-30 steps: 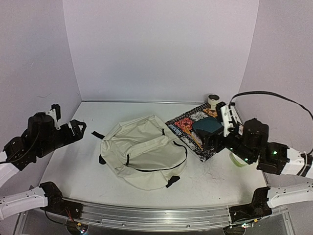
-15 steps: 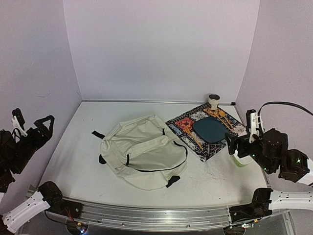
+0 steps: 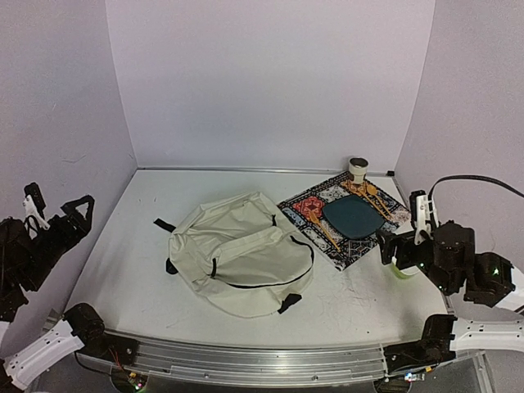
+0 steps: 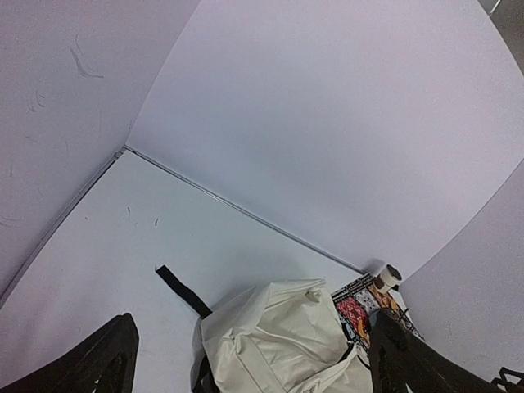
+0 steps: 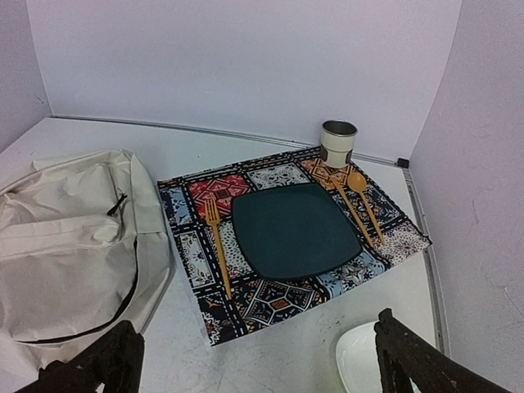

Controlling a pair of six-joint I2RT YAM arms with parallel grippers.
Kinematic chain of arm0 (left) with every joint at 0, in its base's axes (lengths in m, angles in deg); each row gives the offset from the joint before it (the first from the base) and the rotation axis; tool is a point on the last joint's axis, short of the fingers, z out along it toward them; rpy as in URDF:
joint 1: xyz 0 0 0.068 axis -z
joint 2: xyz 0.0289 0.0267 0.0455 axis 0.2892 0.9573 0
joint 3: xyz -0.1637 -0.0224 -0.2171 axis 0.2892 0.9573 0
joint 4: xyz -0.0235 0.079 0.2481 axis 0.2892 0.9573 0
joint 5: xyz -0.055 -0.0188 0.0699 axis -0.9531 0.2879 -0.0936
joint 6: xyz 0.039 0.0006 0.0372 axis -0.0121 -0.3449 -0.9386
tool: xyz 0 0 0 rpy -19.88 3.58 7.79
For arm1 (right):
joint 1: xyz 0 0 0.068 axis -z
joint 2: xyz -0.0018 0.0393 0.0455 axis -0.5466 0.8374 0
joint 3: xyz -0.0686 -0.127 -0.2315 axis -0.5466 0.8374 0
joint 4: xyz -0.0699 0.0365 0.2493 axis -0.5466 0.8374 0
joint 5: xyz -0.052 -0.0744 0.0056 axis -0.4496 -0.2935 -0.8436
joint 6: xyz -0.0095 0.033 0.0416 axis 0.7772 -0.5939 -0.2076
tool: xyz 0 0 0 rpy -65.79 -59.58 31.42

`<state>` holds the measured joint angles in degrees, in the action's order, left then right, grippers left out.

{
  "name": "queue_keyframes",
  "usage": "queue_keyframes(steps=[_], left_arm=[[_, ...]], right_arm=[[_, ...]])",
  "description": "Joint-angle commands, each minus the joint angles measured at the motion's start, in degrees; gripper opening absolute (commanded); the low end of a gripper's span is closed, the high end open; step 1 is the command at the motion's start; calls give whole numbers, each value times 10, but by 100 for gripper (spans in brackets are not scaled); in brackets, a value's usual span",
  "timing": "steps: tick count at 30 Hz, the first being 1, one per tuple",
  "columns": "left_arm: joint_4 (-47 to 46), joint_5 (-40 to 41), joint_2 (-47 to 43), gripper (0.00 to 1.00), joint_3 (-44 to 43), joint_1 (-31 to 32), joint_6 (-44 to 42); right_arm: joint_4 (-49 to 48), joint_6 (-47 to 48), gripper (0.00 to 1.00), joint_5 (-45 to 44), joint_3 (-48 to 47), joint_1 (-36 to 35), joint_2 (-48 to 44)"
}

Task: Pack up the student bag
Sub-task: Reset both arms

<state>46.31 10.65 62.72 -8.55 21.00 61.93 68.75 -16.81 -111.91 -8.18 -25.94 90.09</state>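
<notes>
The student bag (image 3: 241, 262) is a cream fabric backpack with black zipper lines, lying flat at the middle of the table. It also shows in the left wrist view (image 4: 278, 340) and the right wrist view (image 5: 65, 237). My left gripper (image 3: 72, 214) is open and empty, held high at the far left, away from the bag. My right gripper (image 3: 390, 249) is open and empty at the right, just near of the patterned mat and apart from the bag. In each wrist view the two dark fingertips (image 4: 106, 360) (image 5: 409, 360) stand wide apart with nothing between them.
A colourful patterned mat (image 3: 307, 205) lies right of the bag and carries a dark teal plate (image 3: 354, 217), an orange fork (image 3: 321, 228) and an orange spoon (image 3: 372, 195). A cup (image 3: 358, 169) stands on the mat's back corner. A white bowl (image 5: 368, 360) sits under my right gripper. A black strap (image 3: 164, 225) trails left of the bag.
Both arms have pulled back from over the table. The right gripper has left the plate and moved to the right near side. The left gripper has withdrawn to the far left.
</notes>
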Motion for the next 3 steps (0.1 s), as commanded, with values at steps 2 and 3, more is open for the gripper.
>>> queue_keyframes(steps=[2, 3], left_arm=[[-7, -3, 22, 100, -2, 2, -9], [-7, -3, 23, 99, -2, 2, -9]], right_arm=[[-2, -12, 98, -17, 0, 3, -69], [-3, -12, 98, -17, 0, 3, -69]])
